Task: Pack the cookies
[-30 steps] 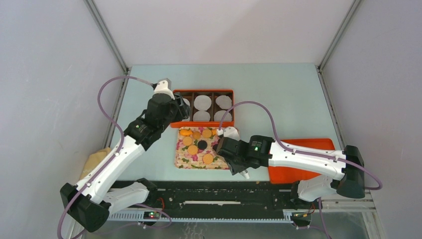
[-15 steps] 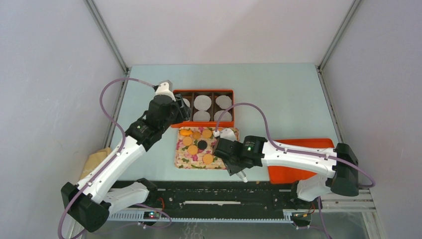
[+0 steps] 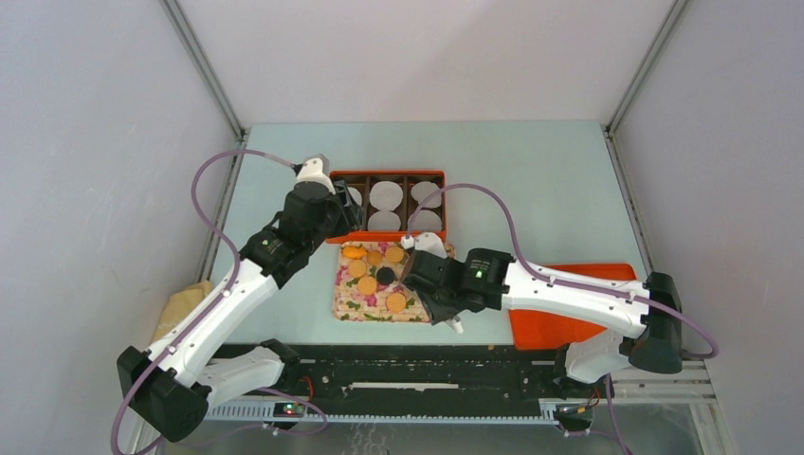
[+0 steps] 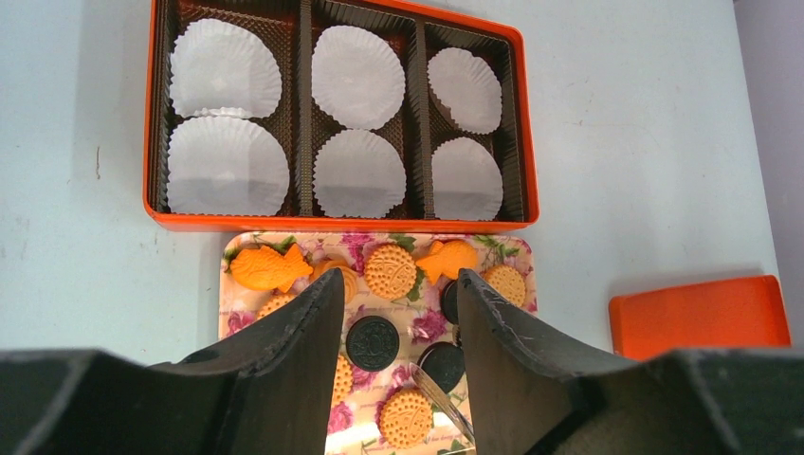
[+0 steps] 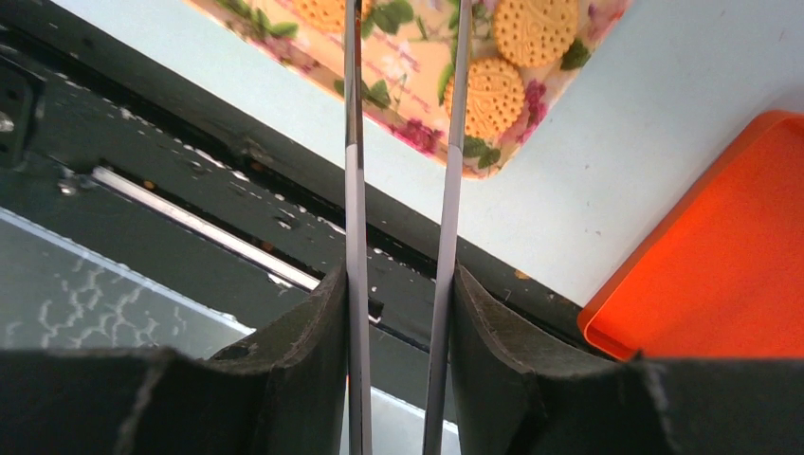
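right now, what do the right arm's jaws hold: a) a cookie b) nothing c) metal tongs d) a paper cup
c: the right wrist view shows the two metal arms of the tongs clamped between the right jaws, reaching toward the cookies on the floral tray.

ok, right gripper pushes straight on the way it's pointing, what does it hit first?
The tongs in the right gripper lead, so most likely the floral tray, around the black cookie by their tips. Depth is unclear.
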`<move>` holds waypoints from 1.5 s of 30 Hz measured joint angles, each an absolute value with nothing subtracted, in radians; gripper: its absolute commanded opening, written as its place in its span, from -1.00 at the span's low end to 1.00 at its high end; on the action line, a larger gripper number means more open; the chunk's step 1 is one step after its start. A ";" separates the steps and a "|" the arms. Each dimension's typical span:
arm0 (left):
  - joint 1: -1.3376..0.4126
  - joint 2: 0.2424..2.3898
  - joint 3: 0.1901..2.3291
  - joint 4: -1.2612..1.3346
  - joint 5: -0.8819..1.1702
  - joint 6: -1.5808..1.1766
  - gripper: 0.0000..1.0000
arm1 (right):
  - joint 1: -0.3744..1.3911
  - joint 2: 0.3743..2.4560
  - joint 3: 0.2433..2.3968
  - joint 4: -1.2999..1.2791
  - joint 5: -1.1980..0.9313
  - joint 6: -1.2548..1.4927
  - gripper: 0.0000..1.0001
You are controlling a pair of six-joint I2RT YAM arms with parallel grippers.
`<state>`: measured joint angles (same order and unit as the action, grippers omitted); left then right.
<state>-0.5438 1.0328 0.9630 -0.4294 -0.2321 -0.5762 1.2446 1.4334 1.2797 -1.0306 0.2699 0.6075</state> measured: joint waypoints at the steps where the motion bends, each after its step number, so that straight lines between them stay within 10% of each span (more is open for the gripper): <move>1: -0.544 1.033 0.963 -0.429 -0.232 -0.577 0.04 | 1.245 1.431 1.298 -1.033 0.276 0.604 -1.00; 14: -0.545 0.923 0.967 -0.518 -0.407 -0.615 0.05 | 1.105 1.460 1.509 -1.034 0.302 0.486 -1.00; 30: -0.525 0.921 1.064 -0.587 -0.574 -0.570 0.05 | 0.910 2.095 2.126 -0.946 0.180 0.251 -1.00; 45: -0.500 0.926 1.062 -0.586 -0.573 -0.549 0.04 | 0.837 2.247 2.272 -0.944 0.033 0.224 -1.00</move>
<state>-0.4995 0.9257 1.0618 -0.5861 -0.5728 -0.5491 0.8371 2.2471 2.2719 -0.9443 0.0334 0.2245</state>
